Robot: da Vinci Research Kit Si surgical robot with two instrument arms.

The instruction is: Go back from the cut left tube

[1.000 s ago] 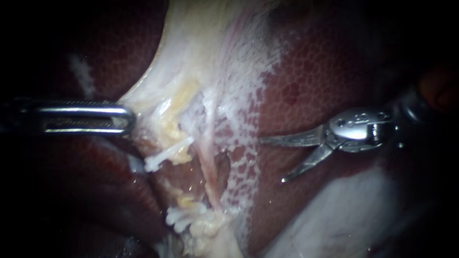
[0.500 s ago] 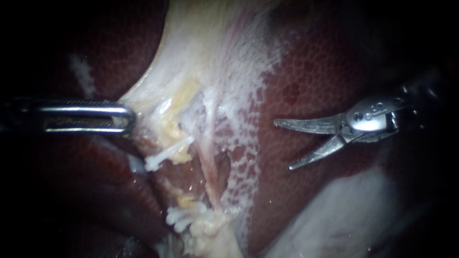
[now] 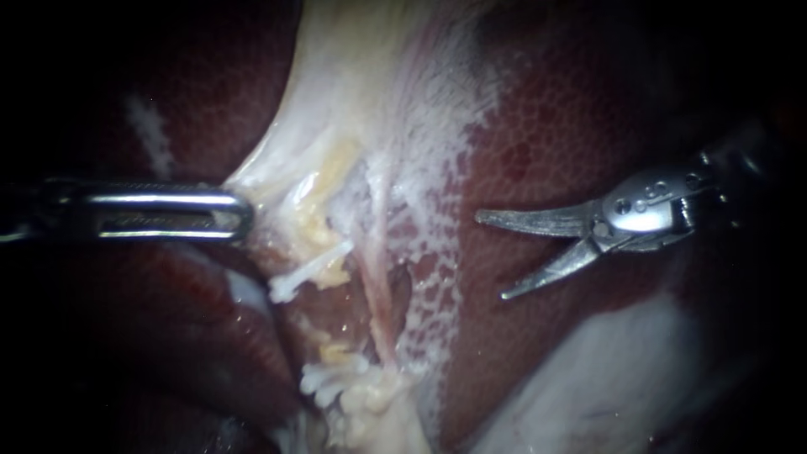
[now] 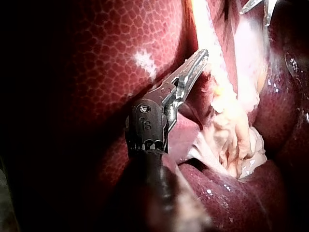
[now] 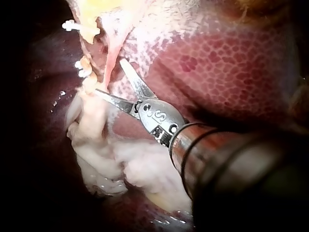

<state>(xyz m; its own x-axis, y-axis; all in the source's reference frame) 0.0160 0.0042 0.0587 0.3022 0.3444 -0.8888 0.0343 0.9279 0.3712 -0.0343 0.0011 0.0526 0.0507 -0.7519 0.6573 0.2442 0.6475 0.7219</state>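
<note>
The cut left tube shows as two stumps, an upper one with a white clip (image 3: 304, 271) and a lower one with white clips (image 3: 332, 380). A pink tube (image 3: 382, 294) runs whole beside them. My right instrument (image 3: 490, 256) hangs over the liver (image 3: 572, 134), well right of the stumps, its two curved blades open and empty; the right wrist view shows those blades (image 5: 108, 76) apart near the clips (image 5: 72, 25). My left instrument (image 3: 239, 214) has its jaws shut on the edge of the pale gallbladder tissue (image 3: 353, 84), which is stretched towards it; the left wrist view shows the same grip (image 4: 200, 58).
Dark red liver lobes lie on both sides of the pale tissue. A whitish mass of tissue (image 3: 622, 378) sits under my right instrument's shaft. Yellow fatty bits cling around the stumps (image 3: 324, 231).
My right instrument has drawn back to the right and slightly up, away from the tubes, blades still open. The left instrument keeps its hold; the whole scene shifted a little right.
</note>
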